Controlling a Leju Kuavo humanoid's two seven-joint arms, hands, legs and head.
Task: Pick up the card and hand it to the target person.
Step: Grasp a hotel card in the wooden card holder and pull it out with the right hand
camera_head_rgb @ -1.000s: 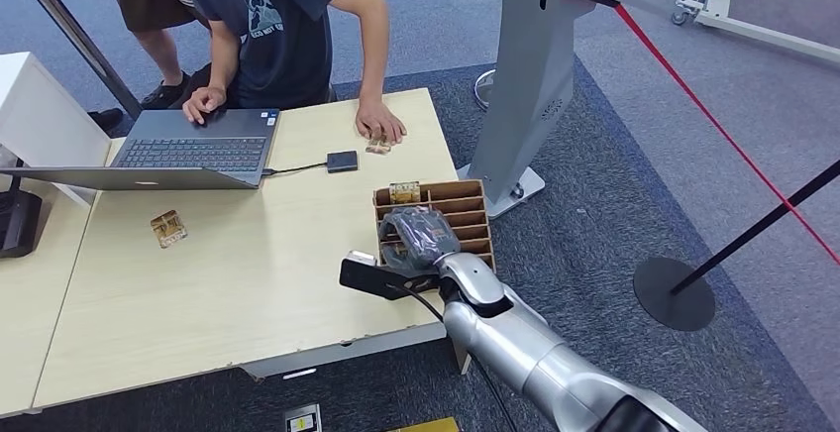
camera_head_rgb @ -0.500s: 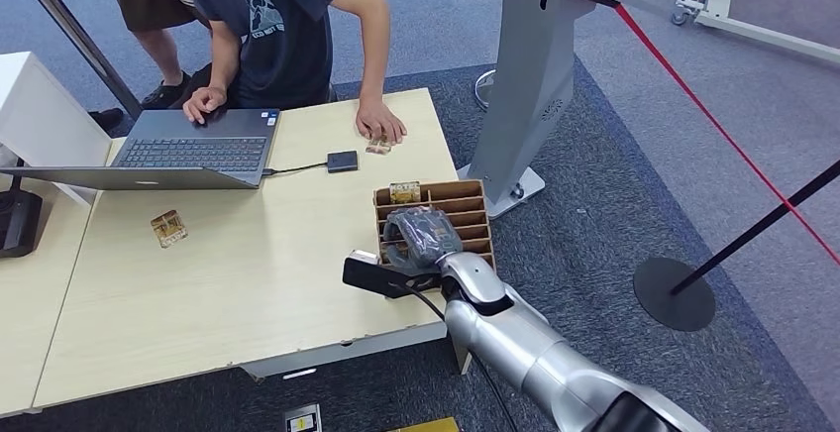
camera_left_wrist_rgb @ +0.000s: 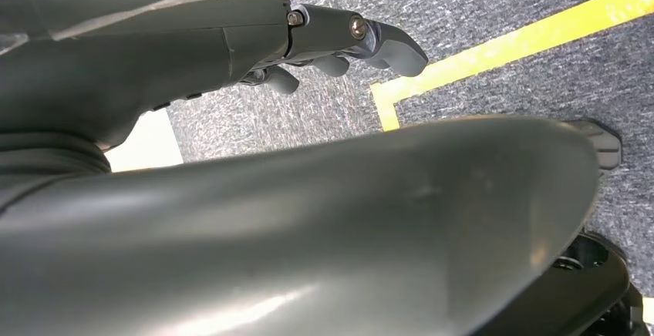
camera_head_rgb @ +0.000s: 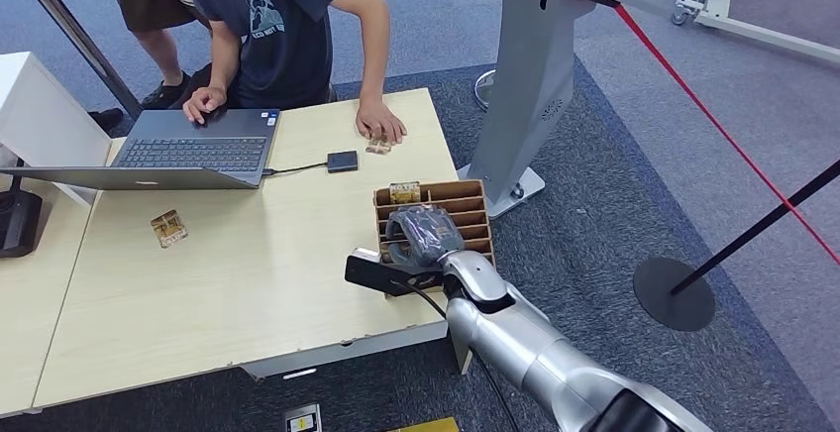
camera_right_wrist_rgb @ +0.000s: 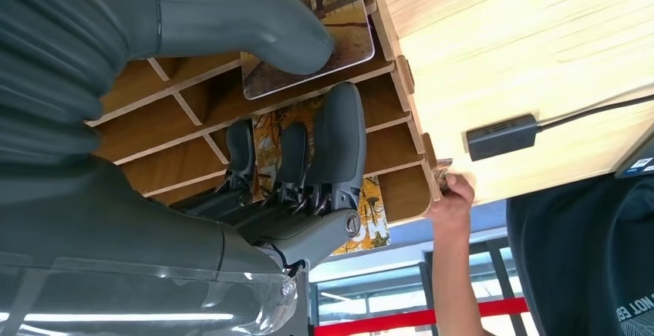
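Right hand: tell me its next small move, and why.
Probably close the fingers and thumb on a card. The right hand is down in the slotted rack, thumb on one card's face, fingers in the slots beside another, with no grip visible yet.

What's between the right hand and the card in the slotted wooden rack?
Nothing visible. The right hand sits over the brown slotted wooden rack, thumb and fingers either side of an autumn-tree picture card standing in a slot; only slot dividers flank it.

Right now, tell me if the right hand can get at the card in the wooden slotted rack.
Probably yes: the right hand is already over the wooden slotted rack, thumb on a card, nothing between.
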